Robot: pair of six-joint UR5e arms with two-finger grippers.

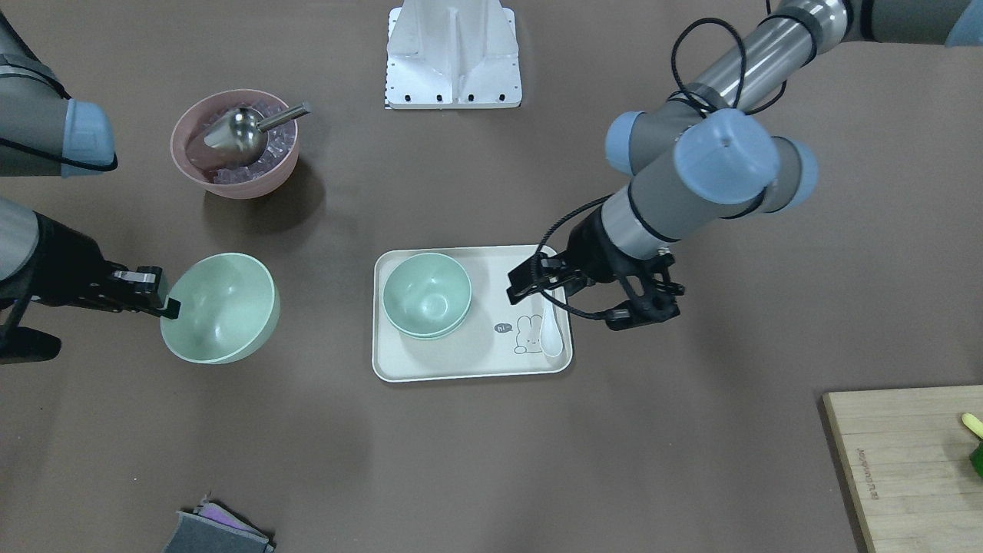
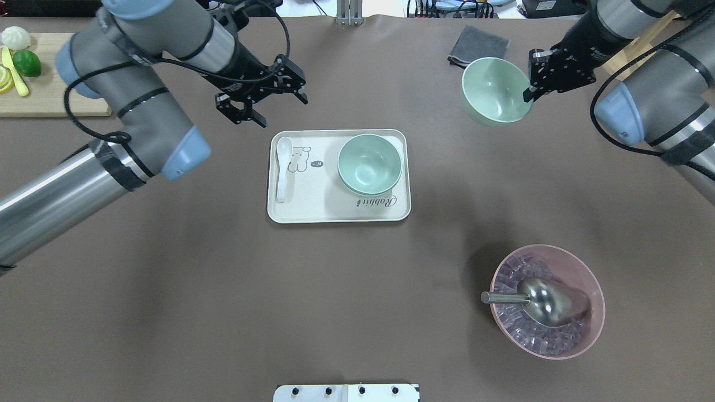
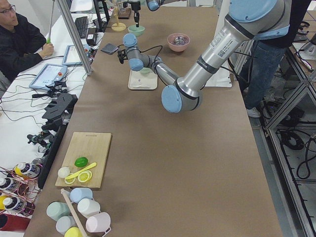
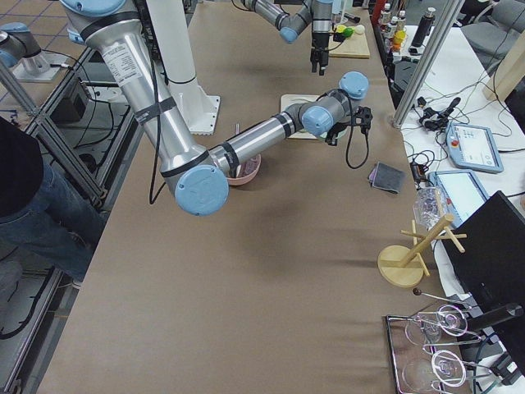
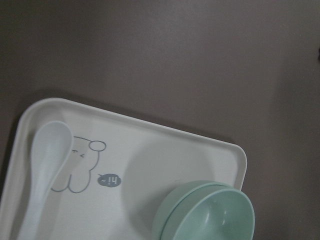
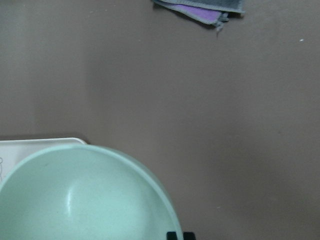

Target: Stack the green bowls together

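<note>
Two green bowls (image 2: 368,164) sit nested on the right part of a cream tray (image 2: 324,192); they also show in the front view (image 1: 426,294) and the left wrist view (image 5: 210,212). My right gripper (image 2: 528,92) is shut on the rim of the third green bowl (image 2: 496,89) and holds it tilted above the table, to the right of the tray and farther back. The same bowl fills the lower left of the right wrist view (image 6: 85,200). My left gripper (image 2: 279,109) is open and empty, above the table just beyond the tray's far left corner.
A white spoon (image 2: 283,167) lies on the tray's left side. A pink bowl with ice and a metal scoop (image 2: 547,301) stands near right. A grey cloth (image 2: 477,44) lies far right of centre. A wooden board with lime pieces (image 2: 44,84) is far left.
</note>
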